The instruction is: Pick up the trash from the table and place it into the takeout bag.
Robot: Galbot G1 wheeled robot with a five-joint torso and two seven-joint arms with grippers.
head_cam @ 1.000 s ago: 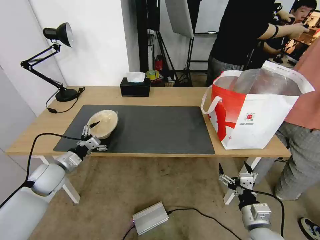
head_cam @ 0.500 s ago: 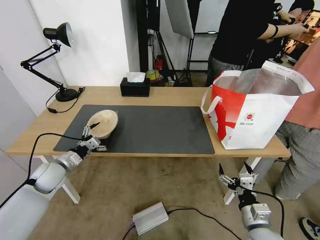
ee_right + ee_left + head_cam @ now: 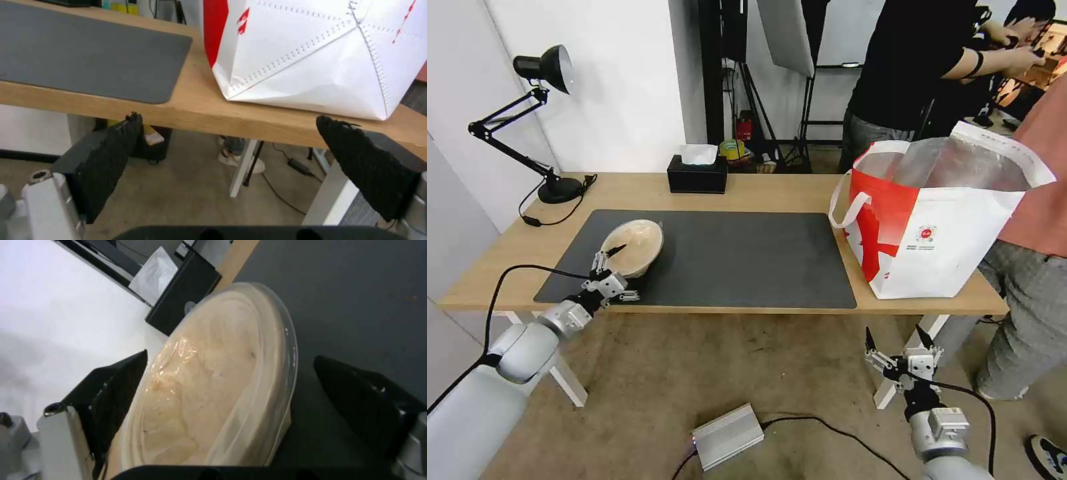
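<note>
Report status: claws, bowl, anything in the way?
Left claw open around beige bowl on mat. Right claw open, parked below table. Path to takeout bag clear.

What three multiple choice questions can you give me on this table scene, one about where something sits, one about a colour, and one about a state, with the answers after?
1. Where does the beige pulp bowl sit?
A. On the dark grey mat's left end
B. Inside the takeout bag
C. On the floor by the silver box

2. What colour is the tissue box at the table's far edge?
A. Black
B. Yellow
C. Blue

3. How is the left gripper set?
A. Jaws shut on the lamp cord
B. Jaws open, one on each side of the bowl
C. Hanging below the table edge

Answers:
1. A: the head view shows the bowl on the mat, far from the takeout bag.
2. A: its case is black with white tissue on top.
3. B: the left wrist view shows the bowl between spread jaws; the right gripper is the one hanging open below the table.
</note>
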